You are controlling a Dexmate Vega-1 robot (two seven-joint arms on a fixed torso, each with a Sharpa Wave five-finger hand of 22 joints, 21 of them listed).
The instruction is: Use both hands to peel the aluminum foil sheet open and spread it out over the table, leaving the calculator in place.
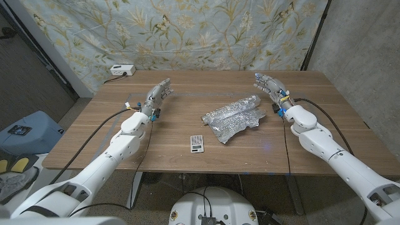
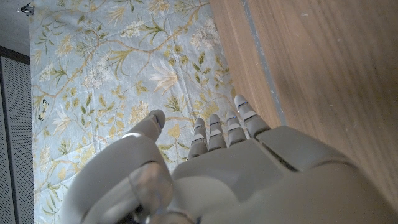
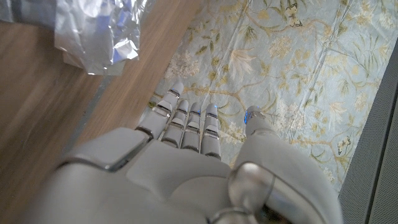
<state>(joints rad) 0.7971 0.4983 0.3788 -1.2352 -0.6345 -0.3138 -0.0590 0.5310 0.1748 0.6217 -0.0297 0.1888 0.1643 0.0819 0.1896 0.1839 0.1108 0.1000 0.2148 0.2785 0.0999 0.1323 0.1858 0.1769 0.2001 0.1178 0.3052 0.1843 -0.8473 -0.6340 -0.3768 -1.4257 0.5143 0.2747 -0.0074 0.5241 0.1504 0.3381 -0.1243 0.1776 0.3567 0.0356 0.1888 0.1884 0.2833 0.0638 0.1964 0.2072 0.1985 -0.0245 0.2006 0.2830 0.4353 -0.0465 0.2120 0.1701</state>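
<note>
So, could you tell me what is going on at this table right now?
A two-armed robot is set up to peel open a crumpled aluminum foil sheet lying near the middle of the wooden table. It has not touched it yet. The left robot hand and the right robot hand hang open at either side, apart from the foil. A small calculator lies just in front of the foil, towards the robot, untouched.

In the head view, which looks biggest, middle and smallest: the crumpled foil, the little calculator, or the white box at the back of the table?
1. Aluminum foil sheet, folded and crumpled, looks by far the biggest.
2. and 3. Calculator and white box look about alike. The box sits farther from the camera, so I won't rank those two.
</note>
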